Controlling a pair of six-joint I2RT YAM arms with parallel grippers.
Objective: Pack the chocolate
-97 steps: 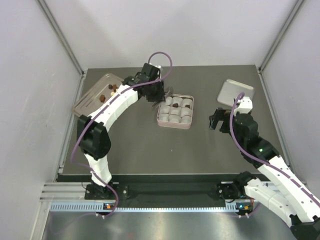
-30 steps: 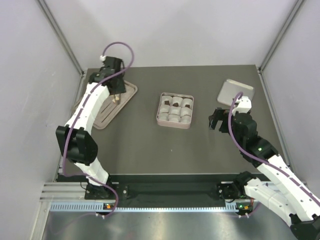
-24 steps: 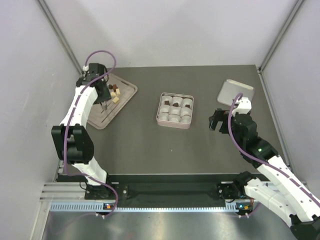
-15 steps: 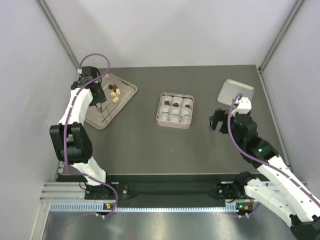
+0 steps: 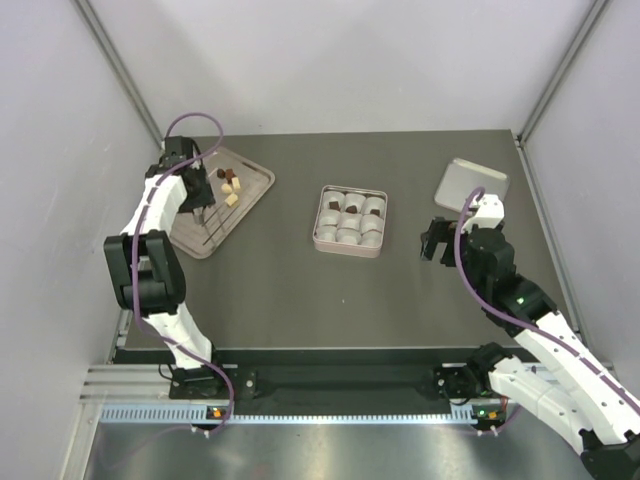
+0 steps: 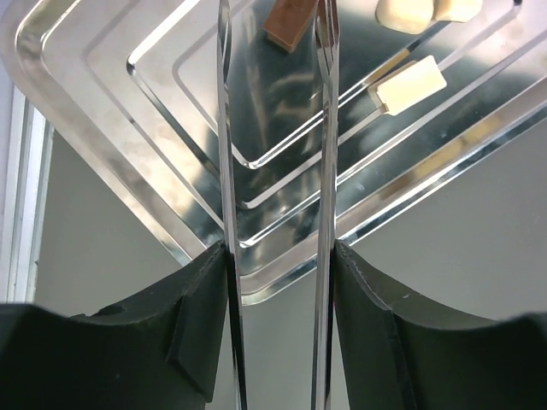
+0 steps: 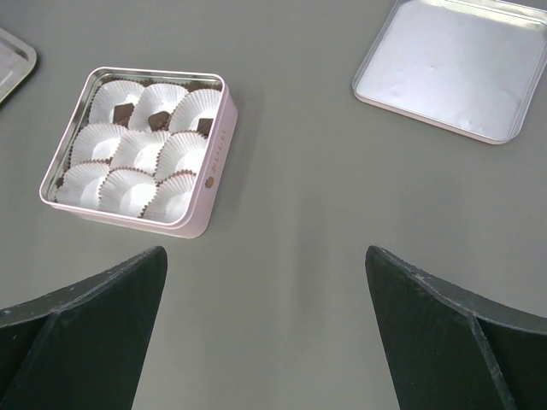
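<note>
Left arm reaches to the far side, well left of the square pink metal tin [image 5: 347,252]. My left gripper [image 5: 203,222] points down over the ribbed silver tray [image 5: 188,238], its thin fingers [image 6: 224,128] apart and holding nothing. My right gripper [image 7: 265,325] hangs right of the tin, spread wide.

Chocolate pieces [image 6: 410,85]: about five on the tray, brown and cream, and three dark ones in the tin's nine white paper cups [image 7: 128,192].

One flat silver lid [image 5: 472,180] lies far right of the tin. The tray sits at the left edge of the dark table [image 5: 300,300].
</note>
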